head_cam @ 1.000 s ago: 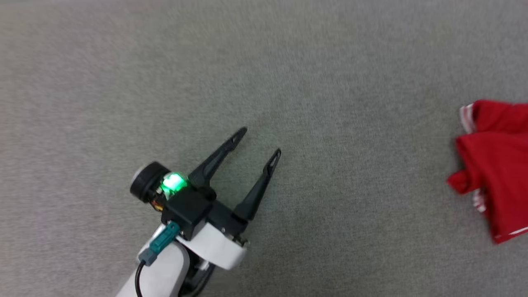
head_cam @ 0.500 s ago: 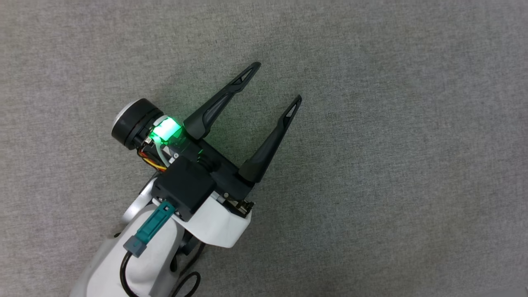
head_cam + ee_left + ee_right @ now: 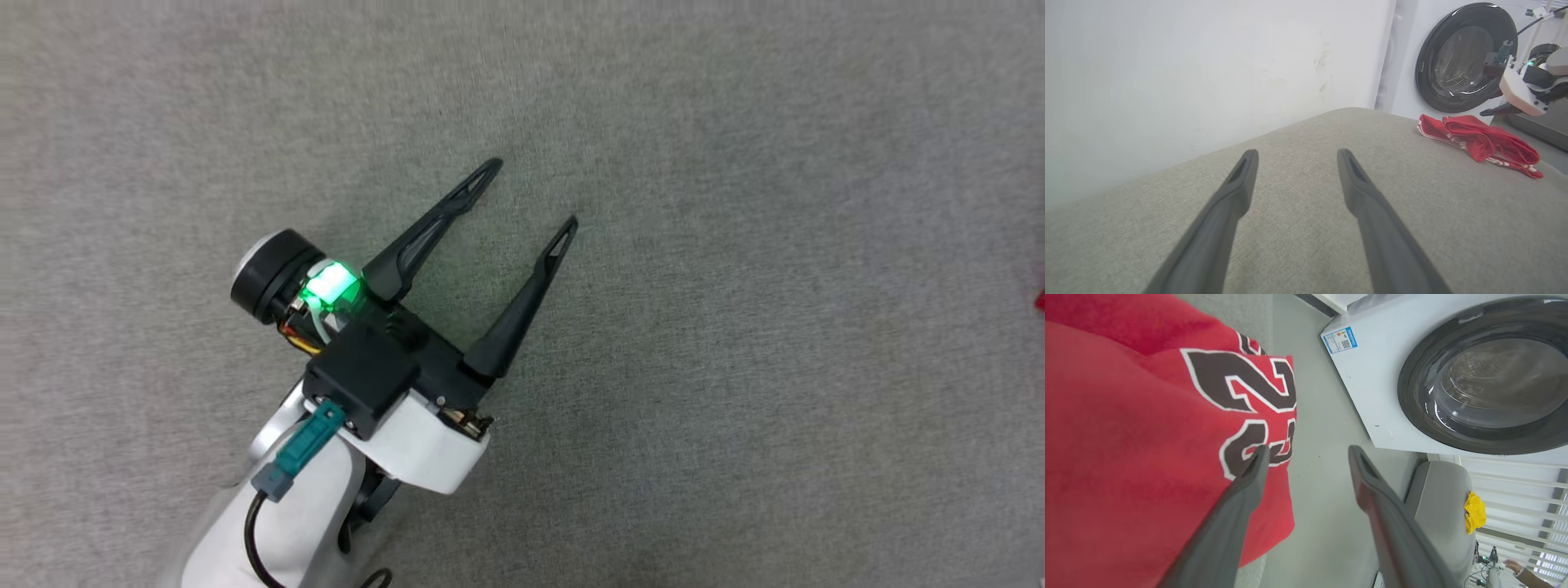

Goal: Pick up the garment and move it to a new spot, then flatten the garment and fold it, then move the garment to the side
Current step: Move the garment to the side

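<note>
Holds left pincer [image 3: 529, 193] apart over grey surface [image 3: 735, 367]; holds right pincer [image 3: 1307, 450] apart over red numbered jersey [image 3: 1126, 416], clamping nothing.

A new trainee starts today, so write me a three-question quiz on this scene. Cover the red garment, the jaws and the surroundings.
1. True or false: the right jaws are shut on the garment.
2. In the left wrist view, what stands just beyond the garment? A) a washing machine B) a bookshelf C) a bicycle
3. Fill in: in the right wrist view, the small crumpled cloth near the right edge is ___ in colour.

Key
1. False: the right jaws stand open, and the garment lies on the grey surface.
2. A
3. Yellow
</note>
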